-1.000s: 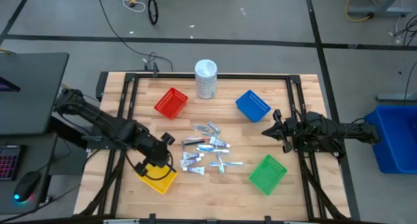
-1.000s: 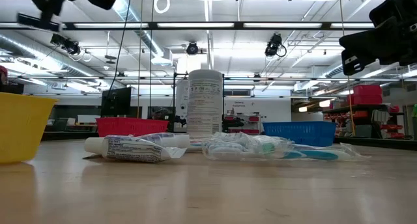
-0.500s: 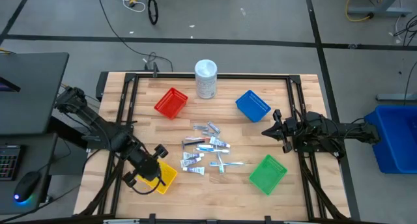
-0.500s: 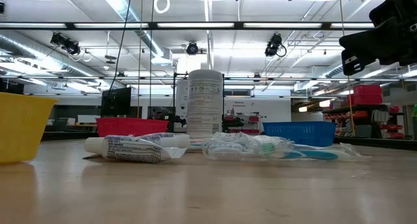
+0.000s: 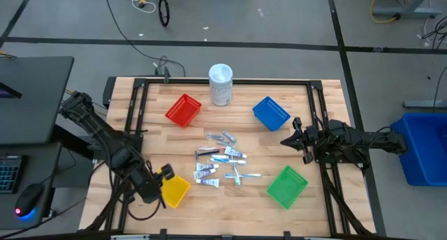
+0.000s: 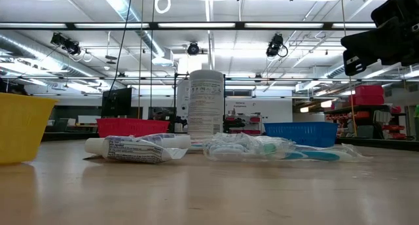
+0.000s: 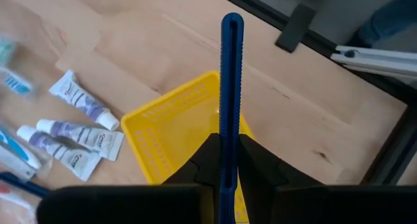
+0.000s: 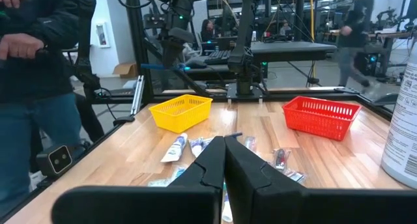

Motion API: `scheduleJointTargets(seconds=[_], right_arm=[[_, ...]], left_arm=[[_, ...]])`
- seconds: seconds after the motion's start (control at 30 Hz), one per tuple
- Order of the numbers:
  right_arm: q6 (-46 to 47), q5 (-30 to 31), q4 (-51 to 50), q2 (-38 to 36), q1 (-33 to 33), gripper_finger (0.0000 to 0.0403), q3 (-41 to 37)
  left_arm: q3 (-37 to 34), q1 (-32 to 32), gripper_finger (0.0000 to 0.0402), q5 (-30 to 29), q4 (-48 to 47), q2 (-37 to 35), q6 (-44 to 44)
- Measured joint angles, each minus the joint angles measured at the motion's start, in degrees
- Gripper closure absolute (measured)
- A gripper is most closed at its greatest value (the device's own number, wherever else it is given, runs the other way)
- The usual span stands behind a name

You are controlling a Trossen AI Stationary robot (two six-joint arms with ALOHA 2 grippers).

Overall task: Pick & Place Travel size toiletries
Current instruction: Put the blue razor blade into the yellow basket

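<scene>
The travel size toiletries [image 5: 220, 163] lie loose at the table's middle: small white tubes [image 7: 81, 100], pale sticks and packets; the low view shows a tube [image 6: 134, 148] lying flat. My left gripper [image 7: 228, 142] hangs over the yellow basket [image 5: 174, 190] near the front left, shut on a slim blue stick [image 7: 231, 87]. At the table's right side my right gripper [image 5: 288, 140] waits shut, with nothing in it [image 8: 225, 146]. My left gripper pinches the blue stick between its two fingers [image 7: 208, 155]. The stick lies across the fingers and juts far past them to its free end [image 7: 231, 19]. It is lifted clear, about level over the yellow basket's edge.
A red basket [image 5: 183, 109] and a blue basket [image 5: 271, 113] stand toward the back, a green basket [image 5: 287, 185] at the front right. A tall white container [image 5: 221, 84] stands at the back middle. A person [image 8: 39, 68] stands beyond the table's front edge.
My left gripper has swung toward the table's near left corner with the blue stick, from the yellow basket's far side to its left side. It has left the low view, where it showed at the top left. The basket and the toiletries have stayed put.
</scene>
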Motion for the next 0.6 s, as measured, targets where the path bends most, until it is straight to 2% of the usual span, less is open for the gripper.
scheduleJointTargets(seconds=[0.27,0.6], right_arm=[[-0.01,-0.01,0.00,0.00,0.00,0.0390,0.00],[-0.01,-0.01,-0.01,0.00,0.00,0.0390,0.00]], left_arm=[[-1.28,-0.84,0.0361,-0.07,0.62,0.02,0.92],[-8.99,-0.23,0.0361,-0.84,3.36,0.02,3.57]])
